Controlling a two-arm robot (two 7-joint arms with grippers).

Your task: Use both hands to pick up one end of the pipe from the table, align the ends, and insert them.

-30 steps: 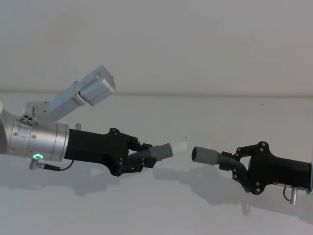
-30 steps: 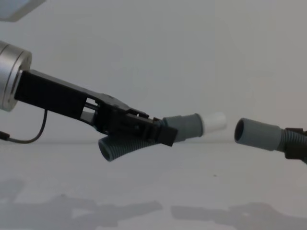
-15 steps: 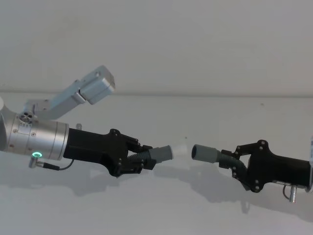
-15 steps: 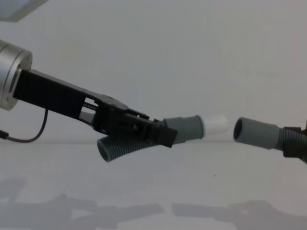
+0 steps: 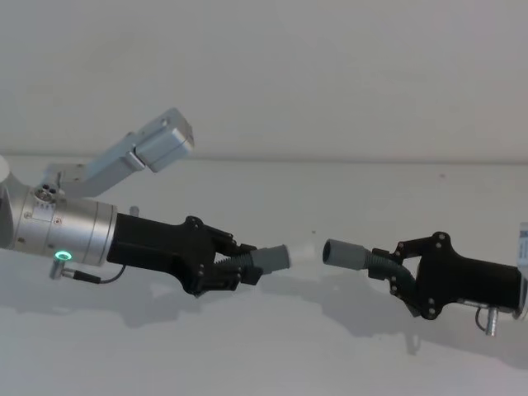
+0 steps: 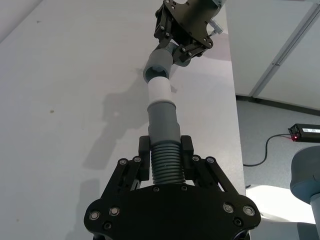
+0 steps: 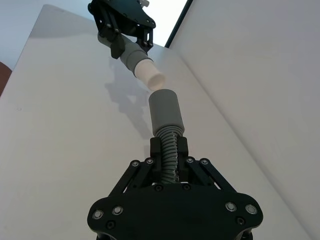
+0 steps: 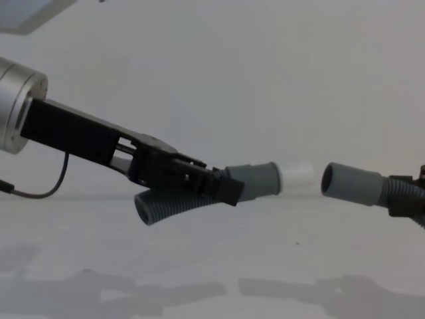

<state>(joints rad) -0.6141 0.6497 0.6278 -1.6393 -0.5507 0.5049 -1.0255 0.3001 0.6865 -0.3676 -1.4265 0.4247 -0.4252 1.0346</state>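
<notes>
Pipe: both pieces are lifted above the table (image 5: 272, 346), ends facing, not yet joined. Left gripper (image 5: 235, 266) is clamped on the ribbed part of the left piece (image 5: 268, 258), whose white tip (image 8: 297, 178) points at the hollow cuff (image 8: 350, 185) of the right piece. Right gripper (image 5: 396, 272) is clamped on that piece's ribs. Pickup done; judging from the small gap, alignment is nearly there, and insertion is left.

Chest view shows the gap side-on, with the tip just beside the cuff mouth and about level; it also shows the left piece's free end hanging under the gripper. Left wrist view looks along the axis: tip (image 6: 160, 89) close to cuff (image 6: 157, 67), angled slightly off. Right wrist view shows the cuff (image 7: 165, 111) clear of the tip (image 7: 150, 76).
</notes>
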